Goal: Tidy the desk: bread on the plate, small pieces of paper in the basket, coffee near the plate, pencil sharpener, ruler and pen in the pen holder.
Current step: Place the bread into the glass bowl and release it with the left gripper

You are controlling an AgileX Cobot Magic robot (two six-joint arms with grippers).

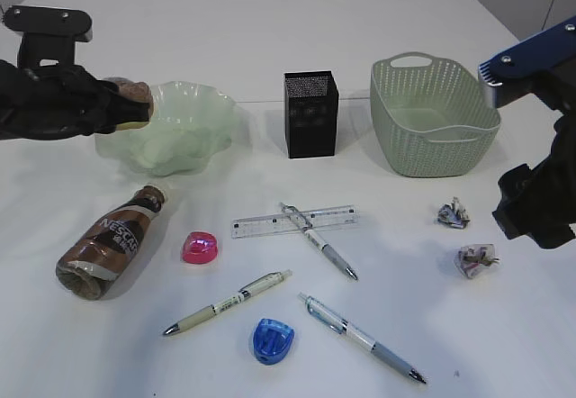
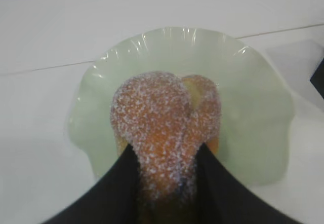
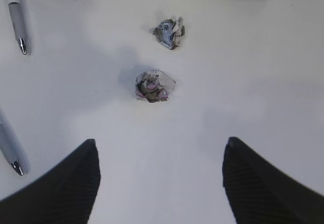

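Right now the left gripper (image 2: 164, 183) is pinching the bread (image 2: 164, 127), jaws pressed against both sides of the sugared bun. It hangs over the plate (image 1: 193, 137), at the plate's left rim in the exterior view; the left wrist view shows the bun above the wavy green dish, whether it touches the dish I can't tell.

Right gripper (image 3: 159, 178): jaws spread wide, nothing between them, hovering over the desk (image 1: 504, 344) on the right. Two crumpled paper balls lie below and ahead of it, the nearer paper ball (image 3: 154, 86) and the farther paper ball (image 3: 169, 32), both on the desk, close to each other, outside the basket (image 1: 432, 119).

Basket sits at the back right, pen holder (image 1: 311, 114) between it and the plate, both upright.

Coffee (image 1: 112, 245) is lying on its side front left, cap pointing toward the plate, near it but apart.

Ruler (image 1: 294, 221) lies flat in the middle with a grey-grip pen (image 1: 318, 240) crossing over it. A green-barrel pen (image 1: 229, 303) and a second grey-grip pen (image 1: 360, 337) lie further forward. Pink sharpener (image 1: 200, 248) sits just right of the bottle, blue sharpener (image 1: 273, 340) between the two front pens.
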